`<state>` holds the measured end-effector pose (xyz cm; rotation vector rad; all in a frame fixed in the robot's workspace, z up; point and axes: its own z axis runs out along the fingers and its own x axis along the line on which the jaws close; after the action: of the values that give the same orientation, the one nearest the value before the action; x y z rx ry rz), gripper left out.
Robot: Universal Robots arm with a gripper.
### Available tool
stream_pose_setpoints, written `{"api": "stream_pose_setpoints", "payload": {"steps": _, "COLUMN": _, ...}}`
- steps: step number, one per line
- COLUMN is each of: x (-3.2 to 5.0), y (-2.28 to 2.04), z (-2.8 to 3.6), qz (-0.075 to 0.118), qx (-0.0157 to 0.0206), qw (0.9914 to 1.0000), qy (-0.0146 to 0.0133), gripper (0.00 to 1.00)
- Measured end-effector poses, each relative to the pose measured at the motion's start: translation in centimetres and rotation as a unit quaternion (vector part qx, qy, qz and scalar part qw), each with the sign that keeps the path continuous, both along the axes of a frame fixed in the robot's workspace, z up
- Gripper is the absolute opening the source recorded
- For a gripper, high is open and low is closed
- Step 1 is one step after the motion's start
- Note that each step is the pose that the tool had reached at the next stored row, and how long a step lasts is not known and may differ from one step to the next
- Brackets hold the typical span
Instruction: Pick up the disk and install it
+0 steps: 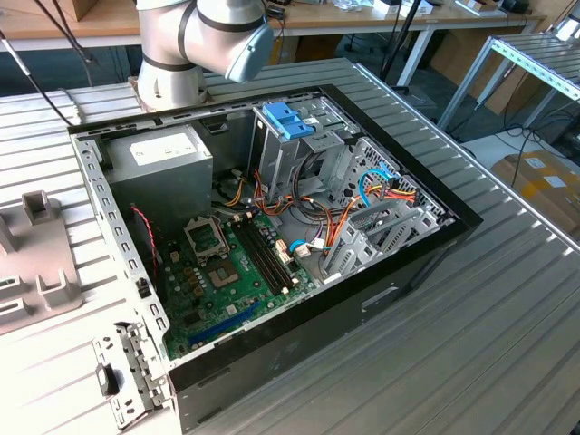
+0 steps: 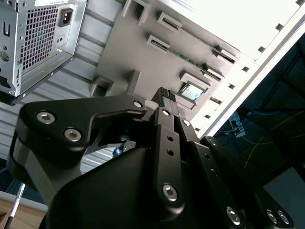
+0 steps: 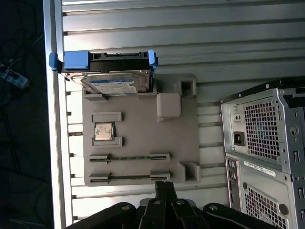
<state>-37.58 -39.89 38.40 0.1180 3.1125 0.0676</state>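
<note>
Ribbed aluminium table (image 1: 471,344) in a workshop, with benches and cardboard boxes in the bkgd. An open PC case (image 1: 299,353) lies on its side mid-table. Inside it: green motherboard (image 1: 227,281) near the front, grey PSU box (image 1: 159,159) far and toward the exterior view's left, metal drive cage (image 1: 290,127) w/ light-blue handles far centre. Orange, red and blue cables are tangled between the cage and the board. Arm (image 1: 199,36) stands at the far edge behind the case.

A grey fixture plate (image 3: 143,124) sits on the table beside the case, at the exterior view's left.

The disk (image 3: 116,85) rests tilted in the slot at the plate's end farthest from the gripper. Its label shows, and a blue-tabbed bracket (image 3: 76,59) hugs its outer edge.

Between disk and gripper on the plate are a raised block (image 3: 168,104), a CPU chip (image 3: 104,131) in its pocket and two thin sticks (image 3: 128,157) in long slots.

Gripper (image 3: 164,187) hangs above the plate's other end, well apart from the disk. It's closed, tips together, gripping nothing.

The second wrist view shows the gripper (image 2: 164,95) over the plate near the chip. The case's vented rear (image 2: 38,38) is off to one side.
</note>
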Motion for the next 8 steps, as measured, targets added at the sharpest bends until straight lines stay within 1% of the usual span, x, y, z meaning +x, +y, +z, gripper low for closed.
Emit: {"api": "stream_pose_setpoints", "payload": {"steps": 8, "x": -0.36, "y": 0.00, "z": -0.02, "qz": 0.000, "qx": 0.0000, "qw": 1.00000, "qy": 0.0000, "gripper": 0.11}}
